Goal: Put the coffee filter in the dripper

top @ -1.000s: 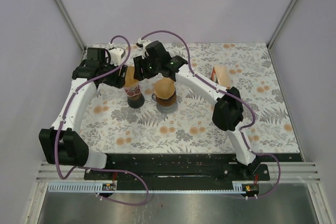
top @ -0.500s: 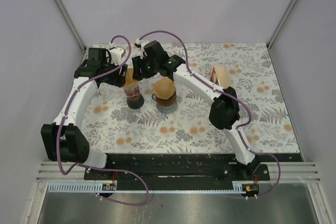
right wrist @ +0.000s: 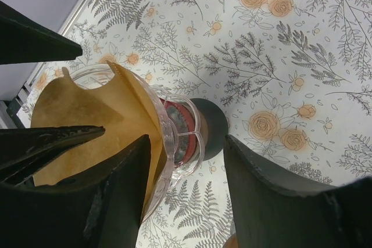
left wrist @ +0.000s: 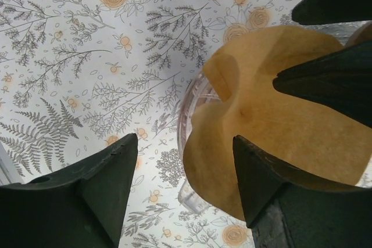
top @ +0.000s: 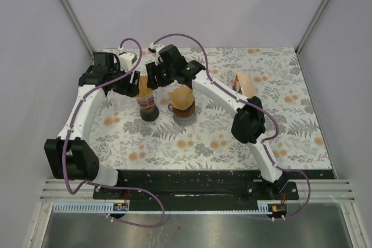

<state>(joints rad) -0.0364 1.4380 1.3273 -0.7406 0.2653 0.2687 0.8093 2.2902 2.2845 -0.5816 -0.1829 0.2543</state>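
A brown paper coffee filter [left wrist: 290, 120] sits in the clear dripper [right wrist: 174, 137], which stands on a red and black base [right wrist: 212, 126] at the table's back left [top: 149, 104]. My left gripper [left wrist: 183, 139] is open and straddles the dripper's rim, one finger over the filter and the other outside. My right gripper [right wrist: 187, 137] is open on the opposite side, its left finger against the filter [right wrist: 87, 108] and its right finger outside the wall. Both grippers meet over the filter [top: 145, 87] in the top view.
A second vessel topped with a brown dome [top: 183, 104] stands just right of the dripper. A stack of spare filters [top: 245, 82] lies at the back right. The floral tablecloth [top: 192, 143] is bordered by grey walls.
The left arm has shifted slightly and its jaws have spread a touch. The right arm, the filter and the dripper keep their places.
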